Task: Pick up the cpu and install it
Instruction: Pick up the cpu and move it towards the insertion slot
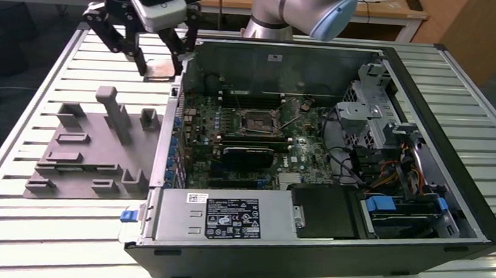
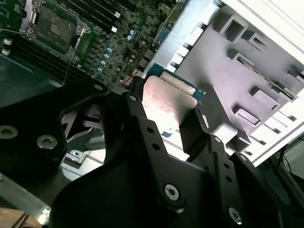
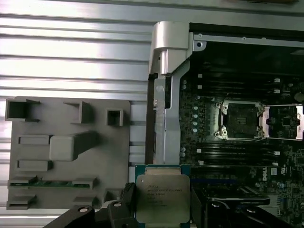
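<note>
Gripper is clamped on the cpu, held over the table just outside the case's far corner. I judge a tilted seat in the socket could bend pins.

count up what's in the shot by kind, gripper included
gripper: 1
cpu: 1, held in the gripper
socket: 1
grey fixture: 1
computer case: 1
total: 5
</note>
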`<state>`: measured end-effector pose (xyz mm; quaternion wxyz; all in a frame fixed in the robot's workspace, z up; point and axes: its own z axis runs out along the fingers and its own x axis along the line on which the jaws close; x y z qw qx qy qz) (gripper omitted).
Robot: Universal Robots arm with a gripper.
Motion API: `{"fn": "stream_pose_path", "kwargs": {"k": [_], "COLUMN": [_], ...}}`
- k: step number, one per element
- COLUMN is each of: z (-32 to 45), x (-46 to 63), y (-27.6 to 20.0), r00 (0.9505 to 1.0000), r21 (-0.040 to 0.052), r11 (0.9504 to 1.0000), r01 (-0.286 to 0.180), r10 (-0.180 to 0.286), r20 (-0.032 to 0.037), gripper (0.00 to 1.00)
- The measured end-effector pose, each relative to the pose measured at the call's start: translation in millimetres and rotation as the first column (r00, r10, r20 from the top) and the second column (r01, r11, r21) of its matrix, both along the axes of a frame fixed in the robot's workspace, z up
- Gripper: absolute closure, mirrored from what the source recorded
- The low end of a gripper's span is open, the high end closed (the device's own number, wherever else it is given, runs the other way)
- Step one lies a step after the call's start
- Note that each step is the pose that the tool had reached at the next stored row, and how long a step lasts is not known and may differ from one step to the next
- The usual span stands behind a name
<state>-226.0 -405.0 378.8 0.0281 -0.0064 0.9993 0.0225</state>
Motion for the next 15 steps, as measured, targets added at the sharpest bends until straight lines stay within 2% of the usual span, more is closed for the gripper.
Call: {"fn": "stream_pose_path", "kwargs": {"k": [15], "z": [0.0], "x": [45.9], "y": [0.0], "r00": [1.0000], "r21": [0.0000], "r11": [1.0000], "r01": [0.000], "r10": [0.000], "r20": [-0.0001], "gripper": [0.45]}}
